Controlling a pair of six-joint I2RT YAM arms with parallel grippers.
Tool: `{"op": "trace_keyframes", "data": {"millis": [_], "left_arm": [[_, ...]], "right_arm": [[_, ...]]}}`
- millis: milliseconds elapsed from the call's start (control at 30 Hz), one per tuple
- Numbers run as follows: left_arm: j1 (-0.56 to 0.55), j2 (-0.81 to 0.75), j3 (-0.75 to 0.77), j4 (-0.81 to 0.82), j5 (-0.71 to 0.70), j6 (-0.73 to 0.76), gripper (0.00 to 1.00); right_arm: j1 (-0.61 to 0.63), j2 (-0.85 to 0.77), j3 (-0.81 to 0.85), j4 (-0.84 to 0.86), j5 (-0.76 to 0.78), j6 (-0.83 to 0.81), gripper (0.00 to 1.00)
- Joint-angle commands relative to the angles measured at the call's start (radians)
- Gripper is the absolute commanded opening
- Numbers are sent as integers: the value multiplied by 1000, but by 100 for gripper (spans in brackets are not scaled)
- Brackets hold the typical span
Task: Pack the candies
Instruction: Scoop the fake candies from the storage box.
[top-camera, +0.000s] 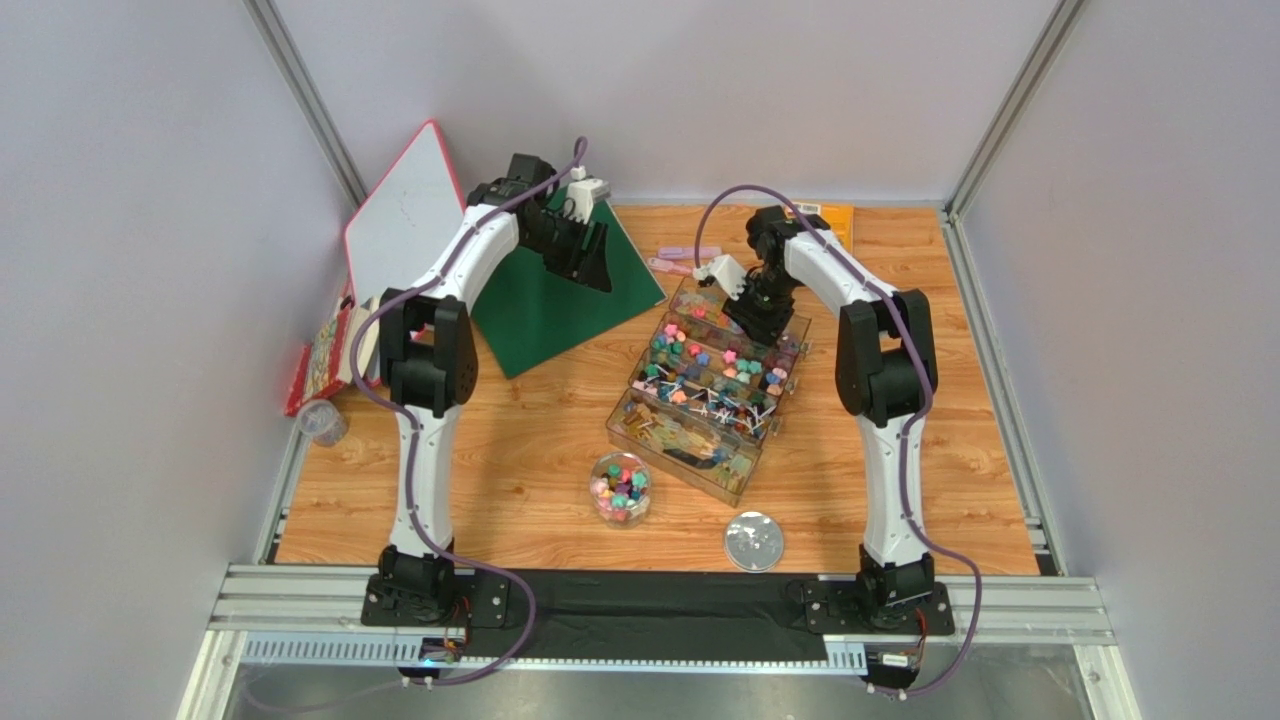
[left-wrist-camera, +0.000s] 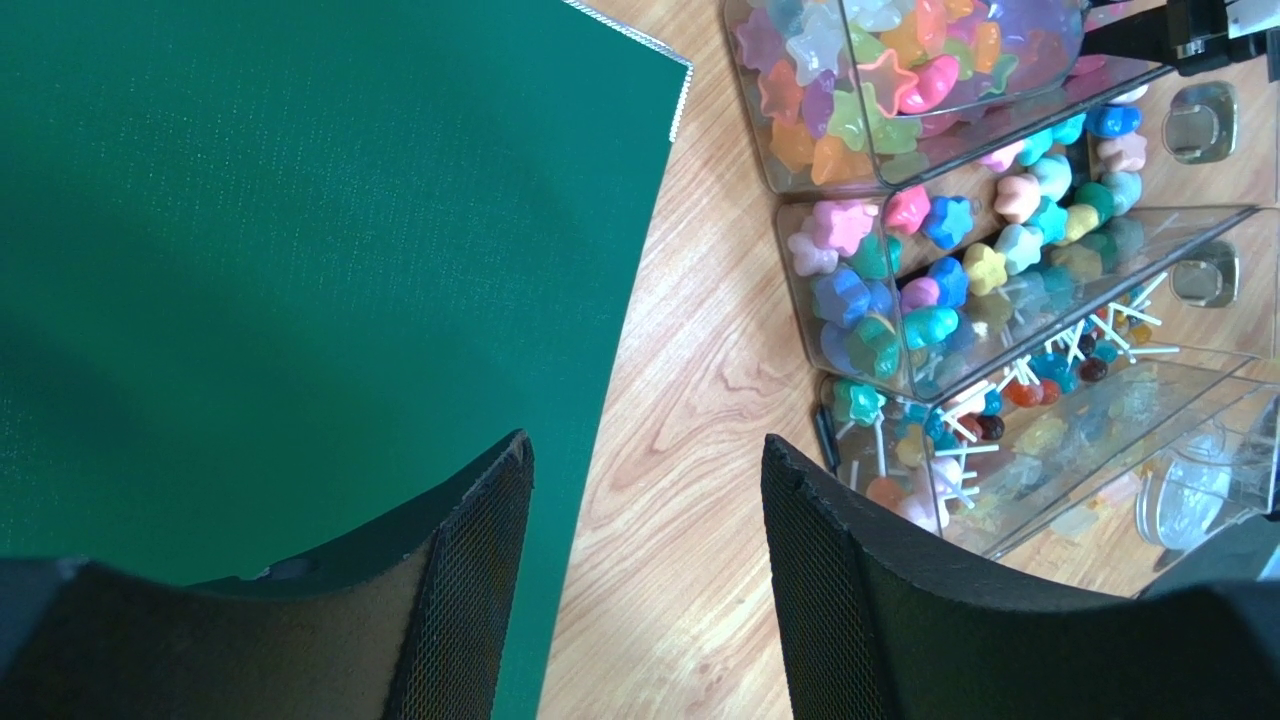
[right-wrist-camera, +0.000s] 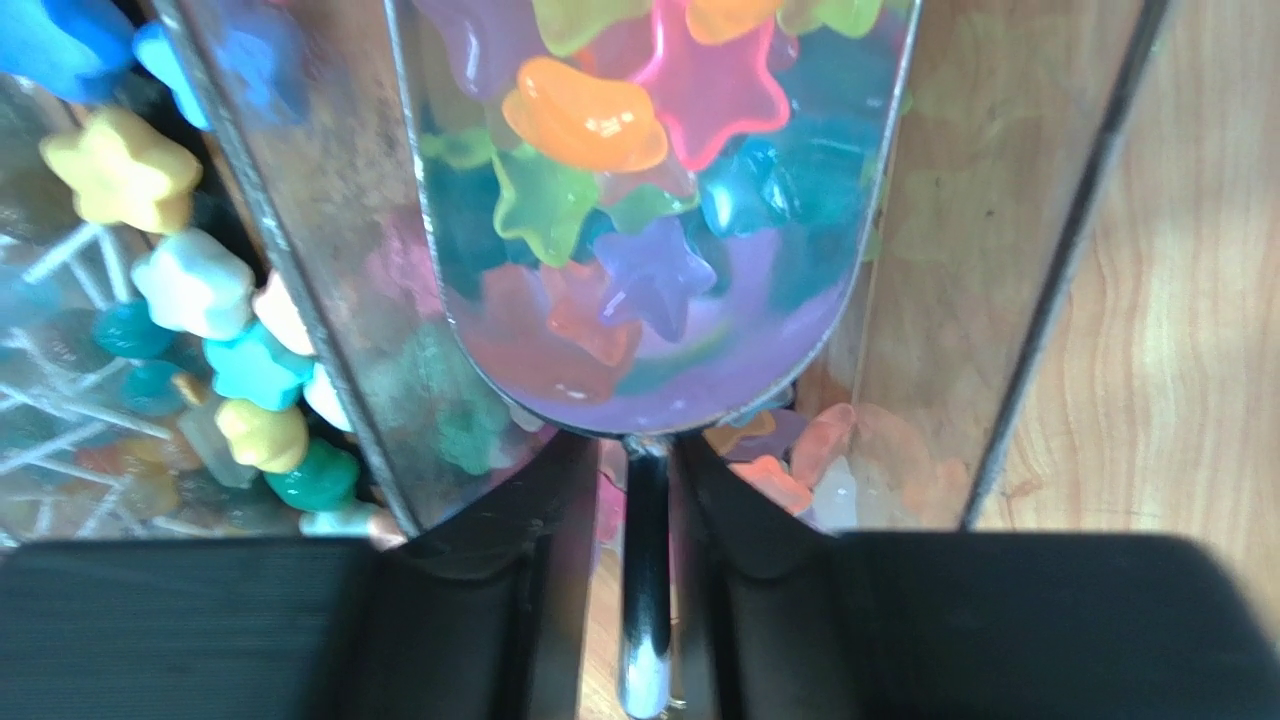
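Your right gripper (right-wrist-camera: 639, 480) straddles the handle of the scoop (right-wrist-camera: 661, 300), which is loaded with candies (right-wrist-camera: 196, 285). You cannot tell whether it is clamped. Your left gripper (left-wrist-camera: 643, 465) hangs with its jaws apart.

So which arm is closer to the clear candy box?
Right. The right gripper is directly over the box, fingers either side of the handle of a scoop lying in it. The left gripper hangs over the green board, left of the box.

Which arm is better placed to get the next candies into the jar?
Probably right. The right gripper straddles the handle of the scoop, already loaded with star candies. The left gripper hangs open and empty over the green mat.
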Motion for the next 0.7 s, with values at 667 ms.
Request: {"op": "trace_keyframes", "data": {"millis": [667], "left_arm": [[3,-110,24,-80,-78,148,64]], "right_arm": [[-19,-311,-388,345,-186,22,0]]}}
